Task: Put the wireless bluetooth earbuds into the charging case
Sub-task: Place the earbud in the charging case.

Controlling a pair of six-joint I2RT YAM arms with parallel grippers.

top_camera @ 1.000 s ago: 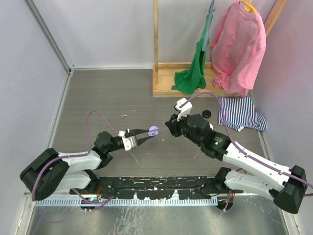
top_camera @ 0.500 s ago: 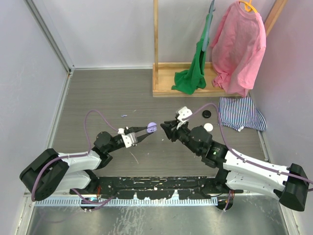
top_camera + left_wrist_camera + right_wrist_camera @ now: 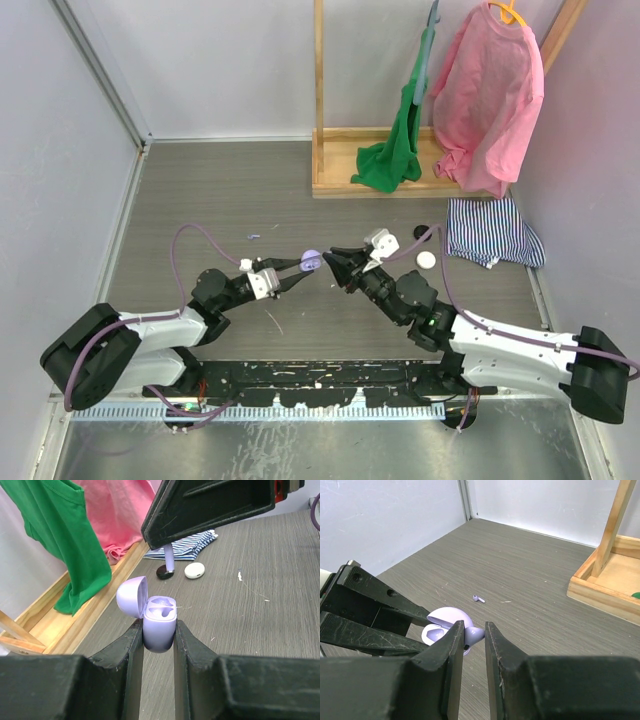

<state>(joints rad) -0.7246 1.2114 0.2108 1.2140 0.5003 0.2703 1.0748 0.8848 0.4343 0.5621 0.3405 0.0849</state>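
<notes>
L gripper (image 3: 159, 626) is clamping the open lilac charging case (image 3: 160, 630) between narrow-set fingers, wells facing up. R gripper (image 3: 474, 630), nearly closed, is pinching a lilac earbud (image 3: 473, 635) stem-down just beside the case, w/ a small gap. R arm is prob. the one closing it.

table (image 3: 200, 190): grey woodgrain | lying: lilac earbud (image 3: 256, 237), black puck (image 3: 422, 232), white puck (image 3: 427, 260), striped cloth (image 3: 495, 232)
</notes>
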